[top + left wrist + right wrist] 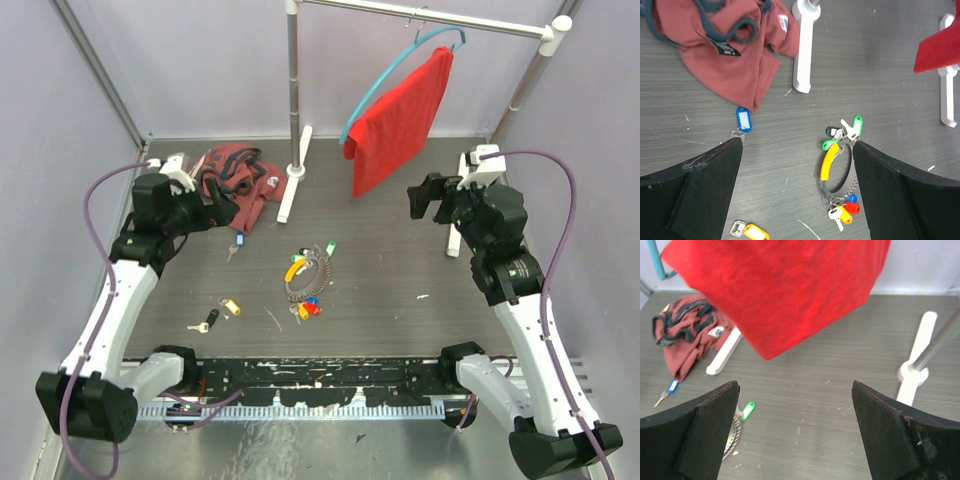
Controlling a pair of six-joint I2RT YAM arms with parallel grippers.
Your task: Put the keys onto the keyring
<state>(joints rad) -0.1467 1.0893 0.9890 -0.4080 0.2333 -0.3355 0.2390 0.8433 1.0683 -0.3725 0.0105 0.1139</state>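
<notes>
Blue-tagged key, blade behind left fingers

Keys: three loose ones lie left of the keyring, namely a blue-tagged key, a yellow-tagged key and a black-tagged key. Six coloured tags cluster at the keyring: two green, one each black, yellow, red and blue. Garments: two beyond the keyring, a maroon garment and a red cloth. Grippers: two, the left gripper and the right gripper.

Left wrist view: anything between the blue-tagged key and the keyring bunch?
Nothing. In the left wrist view the stretch from the blue-tagged key to the keyring bunch is bare table.
</notes>
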